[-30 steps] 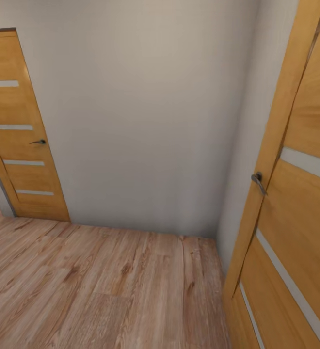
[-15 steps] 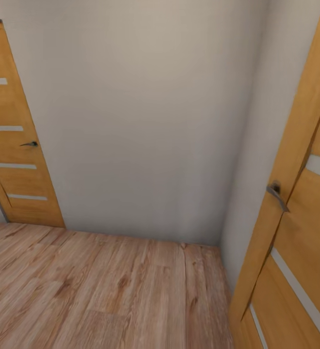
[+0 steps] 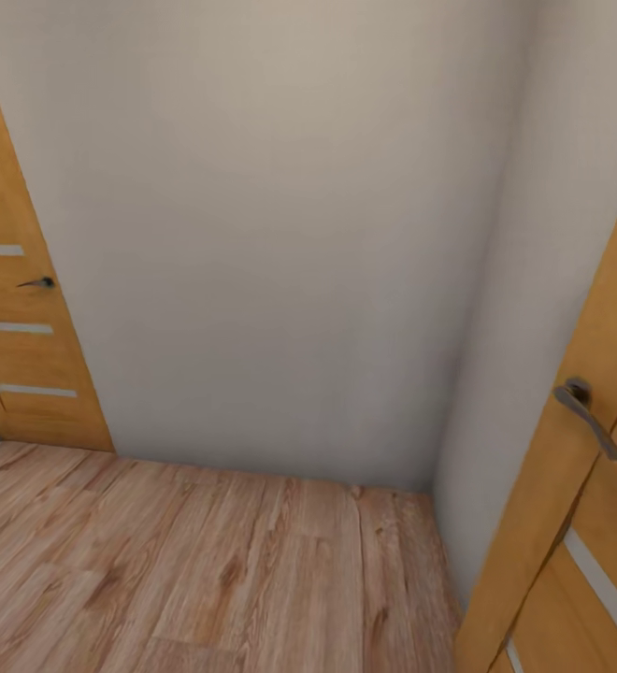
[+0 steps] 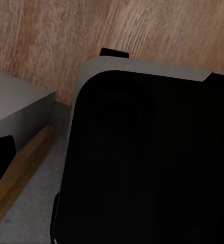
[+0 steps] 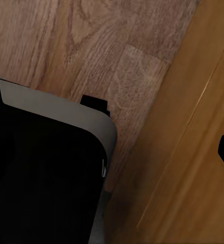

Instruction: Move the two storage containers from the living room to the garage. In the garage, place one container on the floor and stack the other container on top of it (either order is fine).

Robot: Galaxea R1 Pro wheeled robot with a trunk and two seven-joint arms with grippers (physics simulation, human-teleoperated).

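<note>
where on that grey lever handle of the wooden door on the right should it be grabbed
Probably on the long straight bar of the grey lever handle, near its free lower end, away from the round base. It slants out from the orange wooden door, so come from the room side, closing across the bar.

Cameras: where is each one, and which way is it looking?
Head view: on the robot's head, looking forward and down at a wall, with a left door, a right door and wood floor.
Left wrist view: on the left arm, looking down at the robot's dark body and wood floor.
Right wrist view: on the right arm, looking down at the robot's dark body, wood floor and a door.
All three views share the wood floor.
</note>
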